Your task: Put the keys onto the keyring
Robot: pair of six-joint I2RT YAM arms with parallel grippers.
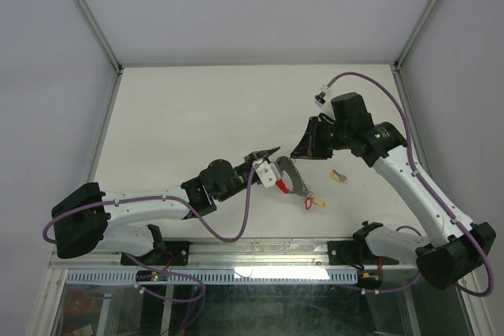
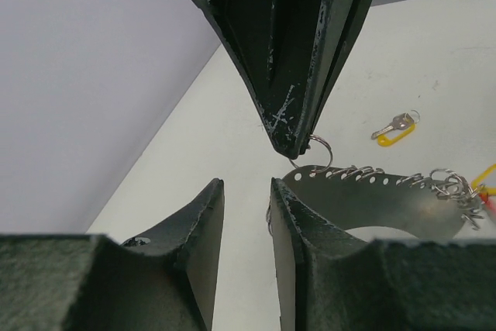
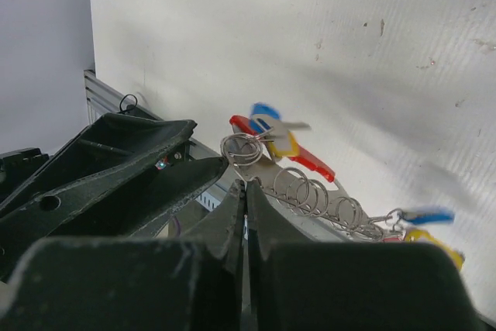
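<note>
Looks like mid-threading. The right fingers (image 2: 298,75) are shut tight, tips right at a small split ring (image 2: 320,145) w/ a tagged key (image 3: 277,128) hanging off it, blurred. The left fingers (image 2: 203,253) are parted a little, nothing seen in the gap, w/ the keyring (image 2: 372,201) just beside them, hanging in the air from the right tips. The keyring's long axis runs diagonal in the top view, from by the left fingers down toward the right arm's base, bow bulging right. A bunch of keys (image 1: 313,201) sits at that near end, and one yellow-tag key (image 1: 339,176) lies loose nearby. Next move prob. needs the left to steady the keyring so the ring can be worked on. Fiddly, tiny parts.
</note>
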